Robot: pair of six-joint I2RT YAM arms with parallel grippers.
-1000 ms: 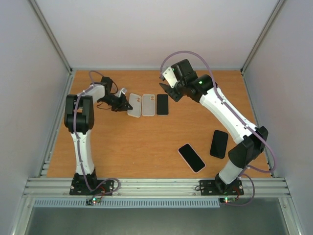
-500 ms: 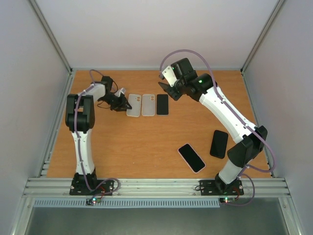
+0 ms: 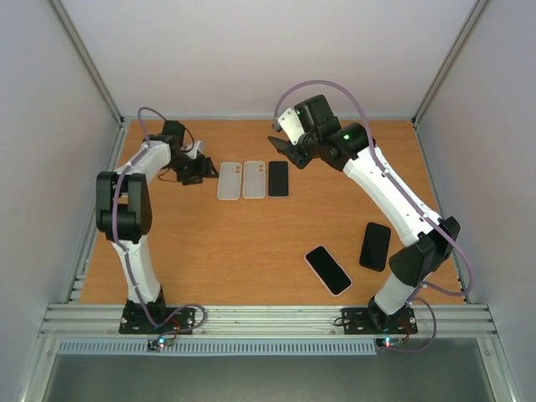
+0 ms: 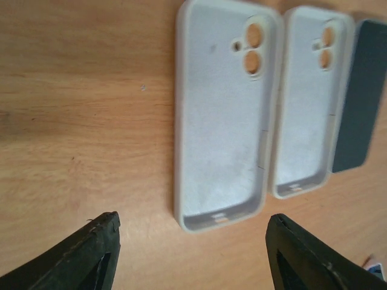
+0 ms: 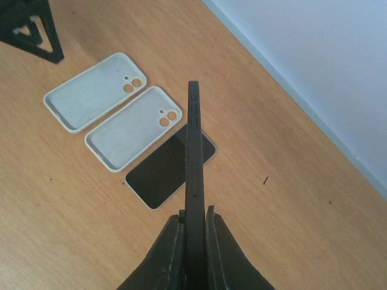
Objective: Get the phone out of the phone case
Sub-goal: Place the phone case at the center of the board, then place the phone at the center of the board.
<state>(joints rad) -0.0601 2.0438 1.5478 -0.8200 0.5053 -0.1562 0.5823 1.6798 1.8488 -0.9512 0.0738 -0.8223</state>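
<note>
Got a wooden table [image 3: 251,243] here. Got the right gripper [image 5: 195,219] clamped tight on a dark phone [image 5: 193,151], edge-on, up off the wood; can't tell if cased. Left gripper [image 3: 203,171] spread wide, low, just left of two empty white cases [image 4: 221,115] lying side by side. Black phone [image 5: 170,169] flat right beside those.

Open desk [image 3: 193,251] is left at 7 o'clock; 5 o'clock is blocked by a pale-rimmed phone [image 3: 327,270] and a black phone [image 3: 375,245].
</note>
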